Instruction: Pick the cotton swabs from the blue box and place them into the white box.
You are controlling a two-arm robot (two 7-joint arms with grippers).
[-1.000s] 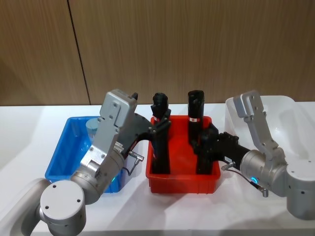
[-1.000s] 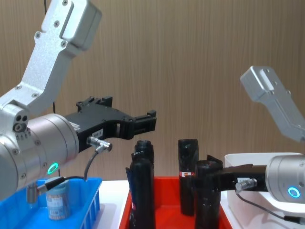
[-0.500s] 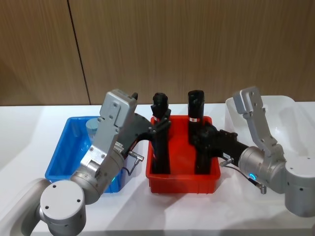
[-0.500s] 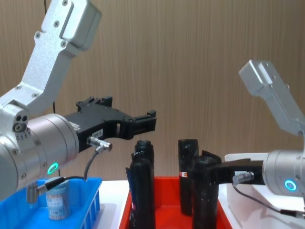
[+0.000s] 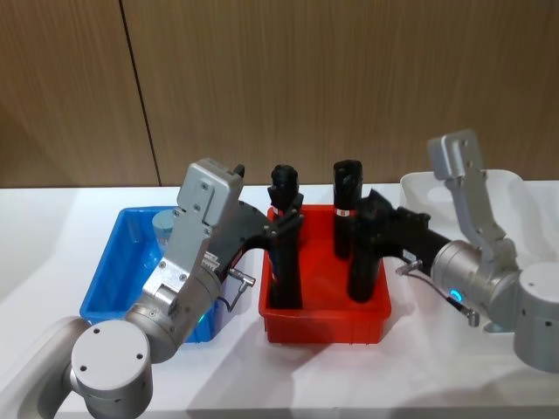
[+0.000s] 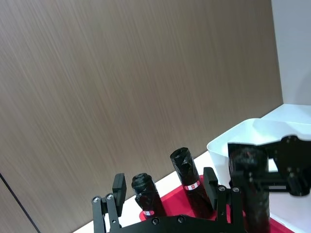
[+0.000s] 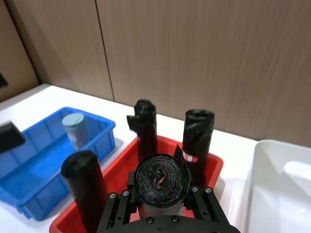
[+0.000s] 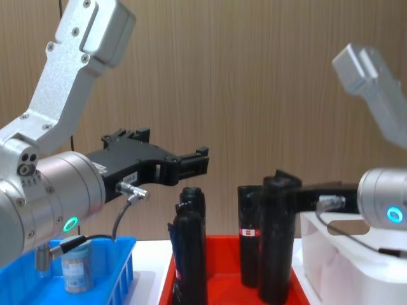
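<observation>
The right tool point(image 5: 370, 229) is clenched around a black roll point(image 5: 362, 266) over the red tray point(image 5: 323, 323), the left tool point(image 8: 202, 162) hangs released, and one cotton-swab tub point(image 8: 77, 270) stands in the blue box point(image 5: 118, 262) at nine o'clock.

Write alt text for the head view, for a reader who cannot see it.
The right tool holds a black roll above the red tray. The left tool hangs open over the tray's left side; one cotton swab tub stands in the blue box.
</observation>
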